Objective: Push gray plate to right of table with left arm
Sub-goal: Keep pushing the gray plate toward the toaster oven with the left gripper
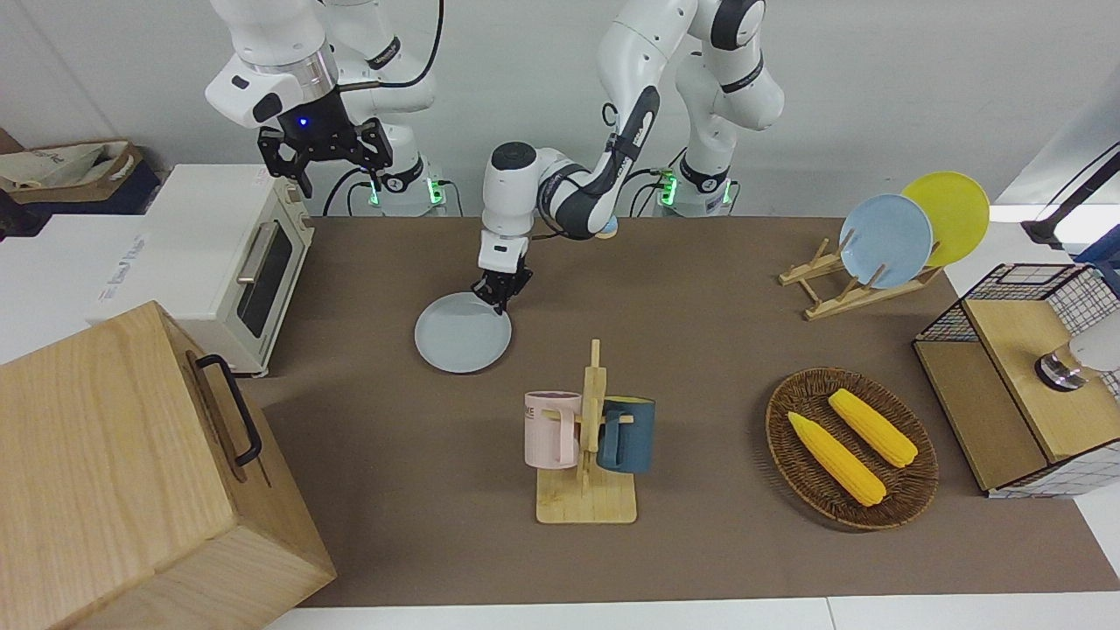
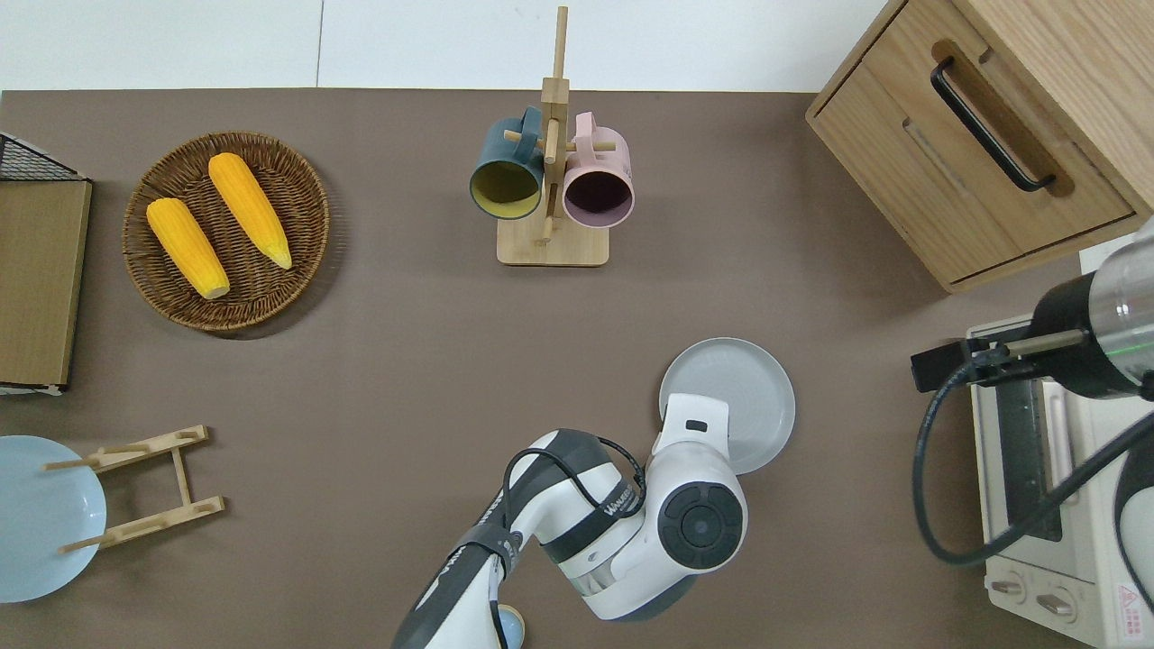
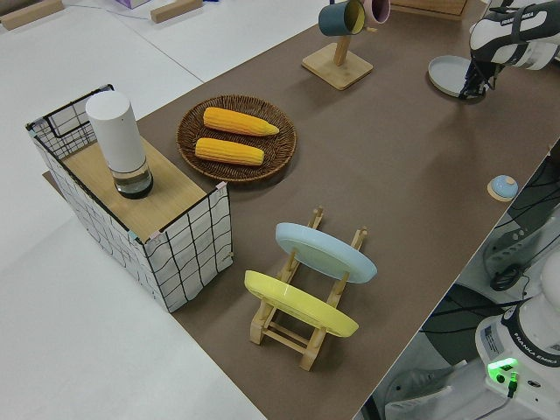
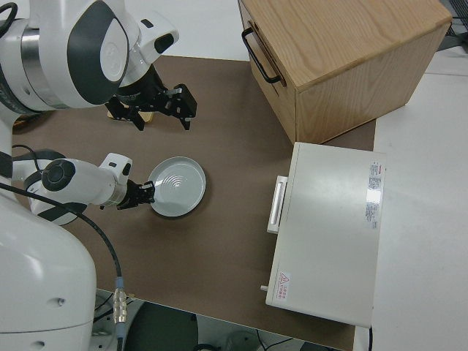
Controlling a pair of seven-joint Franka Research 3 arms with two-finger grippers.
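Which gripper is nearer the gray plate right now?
Left. The left gripper is down at the gray plate's rim on the robots' side; the right arm is parked.

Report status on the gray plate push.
Left gripper down at gray plate rim, on its robot-near edge. Plate flat on table, mid-table. Toaster oven sits ahead toward the right arm's end. Right arm parked.
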